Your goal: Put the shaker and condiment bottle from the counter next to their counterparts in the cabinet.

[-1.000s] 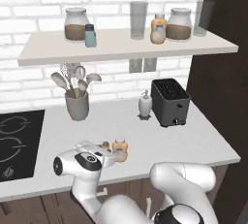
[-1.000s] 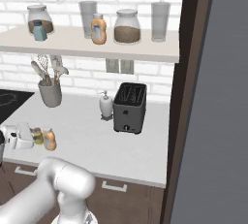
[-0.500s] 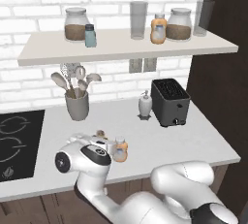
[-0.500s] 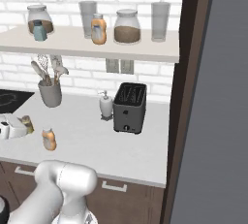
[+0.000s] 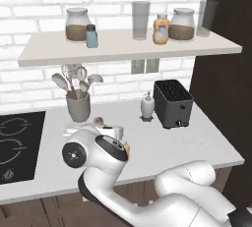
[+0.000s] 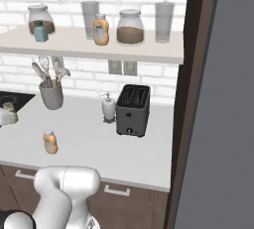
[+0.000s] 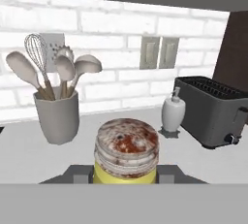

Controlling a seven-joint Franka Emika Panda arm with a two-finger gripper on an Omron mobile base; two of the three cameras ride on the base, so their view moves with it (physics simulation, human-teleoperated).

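The gripper (image 7: 125,175) has closed on the shaker (image 7: 126,157) and lifted it off the counter (image 6: 94,143), carrying it up and away from the condiment bottle (image 6: 49,142), which now stands alone below it.

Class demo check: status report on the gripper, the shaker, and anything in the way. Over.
Gripper shut on shaker, lifted off counter. Condiment bottle on counter. Utensil crock ahead, left of path.

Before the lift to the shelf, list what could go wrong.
1. The gripper is shut on the shaker high on its body; it could tip or slip.
2. The utensil holder stands ahead to the left and could be clipped.
3. The teal shaker sits beside a glass jar; placing could knock either.
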